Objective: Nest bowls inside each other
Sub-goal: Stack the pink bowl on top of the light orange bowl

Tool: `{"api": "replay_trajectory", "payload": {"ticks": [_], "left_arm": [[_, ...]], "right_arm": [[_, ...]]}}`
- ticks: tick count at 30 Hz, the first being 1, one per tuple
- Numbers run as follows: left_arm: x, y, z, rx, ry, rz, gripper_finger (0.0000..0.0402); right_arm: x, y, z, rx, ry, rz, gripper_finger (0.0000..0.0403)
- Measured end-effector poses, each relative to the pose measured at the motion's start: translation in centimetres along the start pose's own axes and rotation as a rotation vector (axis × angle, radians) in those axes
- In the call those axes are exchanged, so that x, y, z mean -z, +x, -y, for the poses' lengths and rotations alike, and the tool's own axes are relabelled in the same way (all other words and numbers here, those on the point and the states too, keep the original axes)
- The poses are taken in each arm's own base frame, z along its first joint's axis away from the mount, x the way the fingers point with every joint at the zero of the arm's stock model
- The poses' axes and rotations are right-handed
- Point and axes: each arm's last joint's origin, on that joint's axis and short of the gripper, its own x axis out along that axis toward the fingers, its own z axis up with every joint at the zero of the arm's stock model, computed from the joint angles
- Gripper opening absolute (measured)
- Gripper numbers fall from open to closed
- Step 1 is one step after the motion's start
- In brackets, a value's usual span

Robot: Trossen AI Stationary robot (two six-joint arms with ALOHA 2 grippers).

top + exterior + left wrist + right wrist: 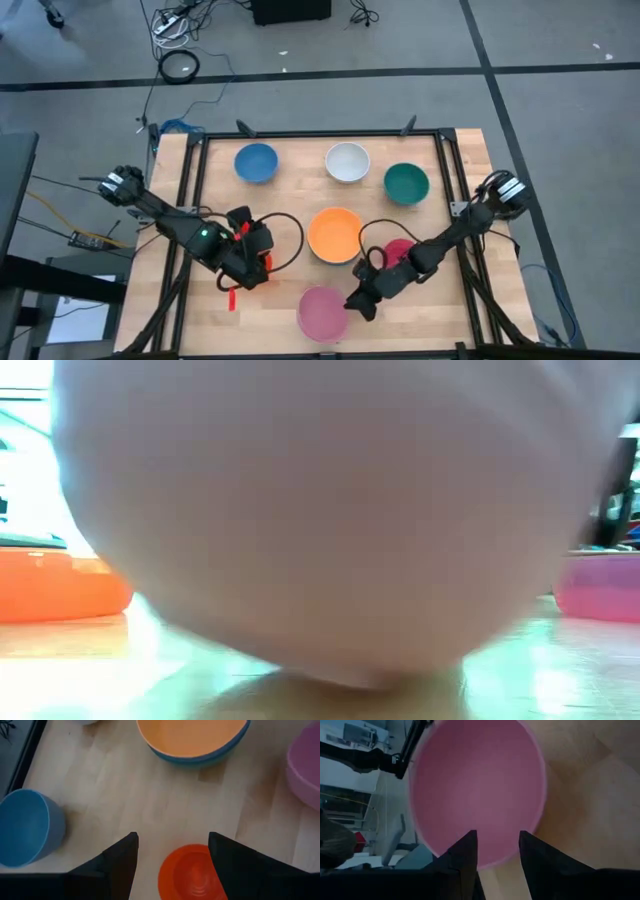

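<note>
The table [200,180] has a top of pale wood planks with a light grain, closed in a black metal frame, and it stands on a grey floor [560,40] crossed by dark lines, with cables lying at 11 o'clock beyond the table. All bowls are round, smooth, plain plastic. Along the far side stand a blue bowl [256,163] at 11 o'clock, a white bowl [347,161] at 12 o'clock and a teal bowl [406,183] at 1 o'clock, well apart from each other. Near the centre sits the orange bowl [334,235]; the left wrist view shows that it rests inside a light blue bowl [200,759]. At 4 o'clock from it a magenta bowl [400,250] is partly hidden by the right arm. The pale pink bowl [322,313] stands at 6 o'clock near the front edge, and in the low view it fills almost the whole picture. The right gripper [362,303] is at the rim of this bowl, with its fingers a little apart and the rim between them, as the right wrist view shows. The left gripper [243,272] hangs at 8 o'clock with its fingers spread wide, holding nothing, directly over a small red-orange bowl [189,874]
</note>
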Motion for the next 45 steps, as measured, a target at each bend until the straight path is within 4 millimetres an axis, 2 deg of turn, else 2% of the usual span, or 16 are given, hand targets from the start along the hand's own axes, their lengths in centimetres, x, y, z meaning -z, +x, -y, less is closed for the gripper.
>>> {"api": "replay_trajectory", "payload": {"ticks": [4,15,25,33,38,45], "left_arm": [[0.1,0.1,0.4,0.020,-0.021,0.019,0.0250],[0.0,0.0,1.0,0.067,-0.068,0.038,0.0250],[1.9,-1.5,3.3,0.317,-0.129,-0.153,0.0250],[1.8,-2.9,5.7,0.511,-0.182,-0.076,0.0250],[2.6,-1.2,6.6,0.483,-0.185,-0.124,0.0244],[4.3,2.2,8.3,0.550,-0.192,-0.163,0.0241]], "right_arm": [[-0.2,0.3,0.5,0.032,-0.007,0.001,0.0135],[-0.7,-0.1,0.1,0.019,-0.034,0.020,0.0135],[-0.7,-0.1,0.0,-0.005,-0.035,-0.008,0.0135],[-0.7,-0.1,-0.3,-0.040,-0.026,-0.017,0.0135],[-1.1,-0.1,-0.7,-0.086,-0.018,-0.015,0.0140],[-1.7,-0.1,-0.4,-0.084,-0.008,-0.017,0.0177]]}}
